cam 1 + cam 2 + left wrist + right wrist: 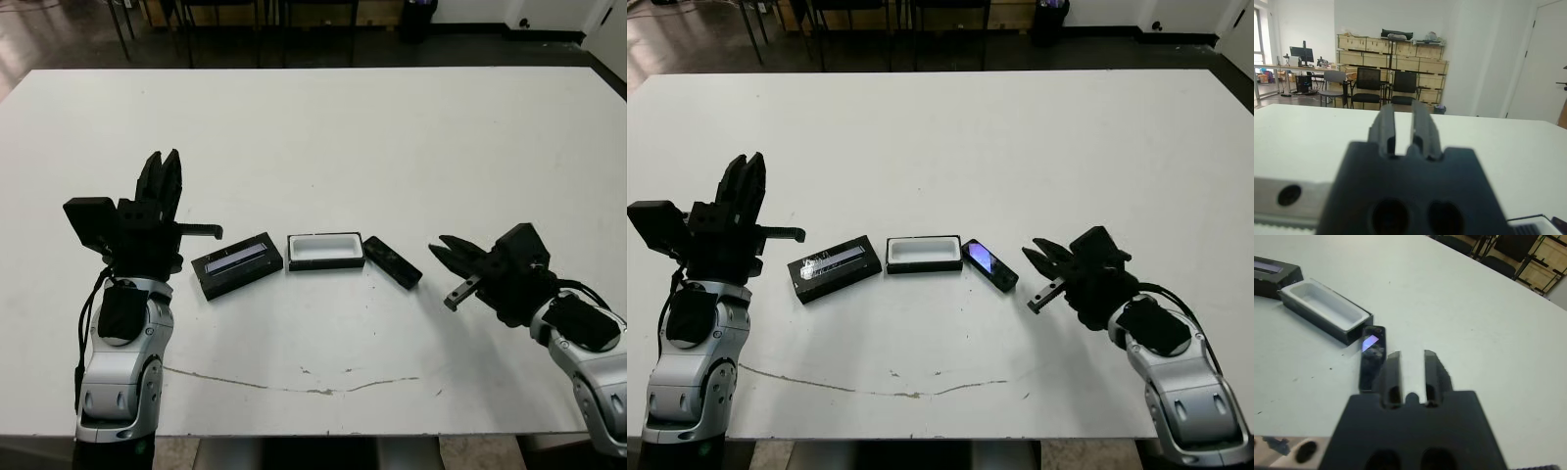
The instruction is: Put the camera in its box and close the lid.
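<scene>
In the middle of the white table (pixel 343 147) three things lie in a row. The lid (pixel 237 264), black with a pale strip, is on the left. The box (pixel 325 250) sits open in the middle, its white lining empty. The camera (pixel 392 262) lies slanted just right of the box, its bluish screen (pixel 1370 342) facing up. My right gripper (pixel 441 247) hovers a short way right of the camera and points at it, fingers (pixel 1392 377) a narrow gap apart, holding nothing. Left of the lid, my left gripper (pixel 162 168) points away over the table, narrowly open and empty.
A thin dark scratch line (pixel 294 384) runs along the table near its front edge. Beyond the far edge stand black chairs (pixel 1369 83) and shelves of crates (pixel 1391 54).
</scene>
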### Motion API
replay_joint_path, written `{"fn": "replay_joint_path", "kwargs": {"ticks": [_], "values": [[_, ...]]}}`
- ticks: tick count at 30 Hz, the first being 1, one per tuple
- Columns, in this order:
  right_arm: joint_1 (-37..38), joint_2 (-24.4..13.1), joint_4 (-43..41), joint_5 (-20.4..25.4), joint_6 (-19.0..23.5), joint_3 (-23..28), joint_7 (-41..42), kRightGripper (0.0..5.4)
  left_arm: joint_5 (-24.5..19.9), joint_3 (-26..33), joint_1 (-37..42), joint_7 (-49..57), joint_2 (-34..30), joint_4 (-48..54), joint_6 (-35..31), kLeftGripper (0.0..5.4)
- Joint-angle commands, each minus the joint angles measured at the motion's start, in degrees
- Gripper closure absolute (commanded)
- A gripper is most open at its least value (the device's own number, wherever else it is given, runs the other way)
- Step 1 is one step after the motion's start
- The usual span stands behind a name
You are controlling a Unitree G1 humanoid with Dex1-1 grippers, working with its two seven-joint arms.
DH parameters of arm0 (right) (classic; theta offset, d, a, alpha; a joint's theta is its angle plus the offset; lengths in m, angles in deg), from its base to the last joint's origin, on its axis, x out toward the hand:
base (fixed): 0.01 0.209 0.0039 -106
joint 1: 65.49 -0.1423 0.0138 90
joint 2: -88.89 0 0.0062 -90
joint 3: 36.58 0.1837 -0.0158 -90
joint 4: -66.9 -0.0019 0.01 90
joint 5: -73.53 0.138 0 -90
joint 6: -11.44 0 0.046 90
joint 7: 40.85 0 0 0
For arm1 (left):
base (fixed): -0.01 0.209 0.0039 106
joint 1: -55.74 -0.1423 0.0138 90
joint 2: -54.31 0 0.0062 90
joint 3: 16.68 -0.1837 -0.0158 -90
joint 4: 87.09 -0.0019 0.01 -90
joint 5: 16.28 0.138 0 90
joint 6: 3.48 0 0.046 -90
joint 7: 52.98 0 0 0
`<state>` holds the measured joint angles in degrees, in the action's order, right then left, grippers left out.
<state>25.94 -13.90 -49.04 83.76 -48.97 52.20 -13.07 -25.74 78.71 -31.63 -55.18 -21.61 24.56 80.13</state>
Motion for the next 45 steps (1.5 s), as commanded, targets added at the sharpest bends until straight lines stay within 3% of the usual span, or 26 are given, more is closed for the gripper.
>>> {"fn": "replay_joint_path", "kwargs": {"ticks": [1,11,20,22,26,40,45], "values": [[0.3,0.4,-1.1,1.5,2.8,-0.1,0.3,4.16,0.1,0.1,-0.6,0.0,-0.5,-0.5,-0.9,5.4],[-0.4,1.6,-1.2,4.8,3.2,1.0,0.3,1.95,0.2,0.1,-0.8,-0.1,-0.5,-0.5,-0.9,5.4],[-1.7,1.3,1.0,3.8,4.3,-0.8,-0.1,0.01,0.0,0.3,-0.9,-0.3,-0.7,-0.4,-0.9,5.4],[-1.8,1.3,1.5,2.8,4.1,-1.8,-0.5,0.07,0.3,0.3,-1.0,-0.3,-0.8,-0.3,-0.9,5.4],[-2.0,1.2,2.0,1.6,4.3,-3.1,-0.7,0.88,-0.3,0.5,-0.9,-0.3,-0.6,-0.3,-1.2,5.4],[-3.2,1.2,3.9,0.1,7.9,-6.6,-0.2,1.08,-0.6,0.5,-0.9,-0.4,-0.7,0.0,-1.5,5.4],[-3.5,0.9,4.8,-0.8,7.8,-7.6,0.2,1.69,-0.3,0.4,-0.9,-0.5,-0.9,-0.2,-1.2,5.4]]}}
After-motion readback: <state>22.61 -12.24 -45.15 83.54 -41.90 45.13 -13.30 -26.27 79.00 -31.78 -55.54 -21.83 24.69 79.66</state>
